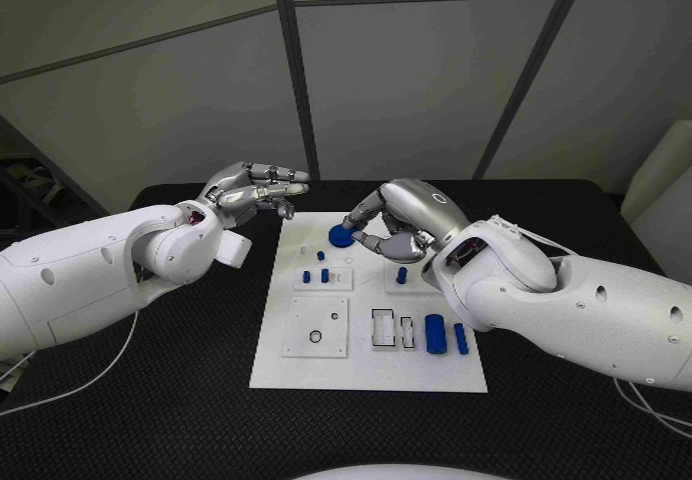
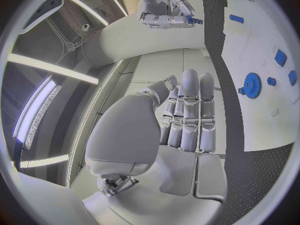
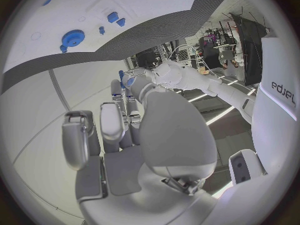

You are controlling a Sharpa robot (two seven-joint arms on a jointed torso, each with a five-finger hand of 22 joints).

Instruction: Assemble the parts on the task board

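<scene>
1. Grey wall panels [image 1: 404,80] stand behind a black counter [image 1: 173,420]. The white task board [image 1: 433,370] lies in the middle of the counter.
2. The left robot hand [image 1: 260,195] hangs over the counter just beside the board's far left corner. In the left wrist view its fingers [image 2: 189,110] lie stretched out side by side with the thumb off to one side. Nothing is in them.
3. On the board's left half, two small blue pegs [image 1: 316,272] stand in a raised block. Nearer the robot is a square plate with a ring-shaped recess [image 1: 315,326].
4. A blue gear [image 1: 340,237] lies on the far part of the board, and both wrist views show it free of any grasp. In the head view the right robot hand's fingertips are just beside it.
5. The right robot hand [image 1: 392,228] is curled over the far middle of the board. In the left wrist view it pinches a small blue pin [image 2: 192,20] at its fingertips.
6. A rectangular slot [image 1: 384,328] is in the board's near right part. Just right of it lie two blue cylinders [image 1: 434,332], side by side.
</scene>
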